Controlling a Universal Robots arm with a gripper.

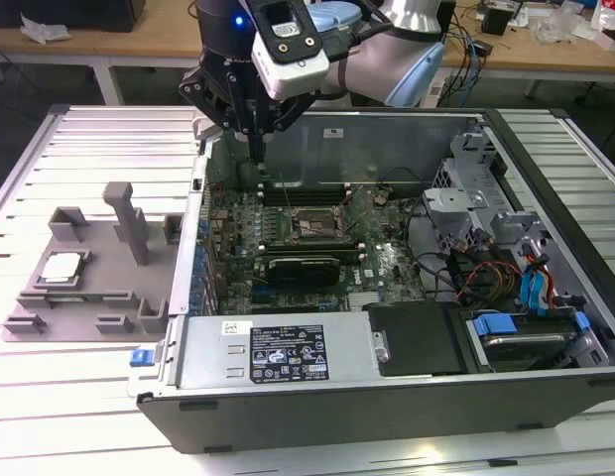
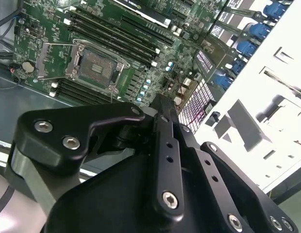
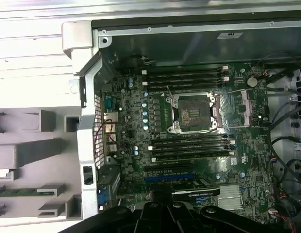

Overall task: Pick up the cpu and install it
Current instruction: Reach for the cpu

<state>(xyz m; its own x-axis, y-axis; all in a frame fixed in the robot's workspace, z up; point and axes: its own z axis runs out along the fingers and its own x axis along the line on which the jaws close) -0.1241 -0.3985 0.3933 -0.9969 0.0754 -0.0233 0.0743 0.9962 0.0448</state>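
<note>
The cpu (image 1: 61, 268), a small silvery-white square, lies flat in a pocket of the gray tray (image 1: 99, 307) at the exterior view's left, outside the computer case. My gripper (image 1: 256, 149) hangs over the case's back corner nearest the tray, well away from the cpu. Its fingers (image 2: 162, 109) are pressed together with nothing between them. The dark motherboard socket (image 1: 317, 226) sits open and bare between the memory slots, also seen in both wrist views (image 2: 94, 65) (image 3: 192, 112). Part of the tray (image 3: 24, 160) lies beside the case wall.
The open case's metal wall (image 1: 193, 248) stands between tray and motherboard. A black expansion card (image 1: 303, 266) lies just in front of the socket. Cables (image 1: 466, 268) and a drive cage with blue tabs (image 1: 516, 327) are at the exterior view's right. A tall gray post (image 1: 127, 223) rises from the tray.
</note>
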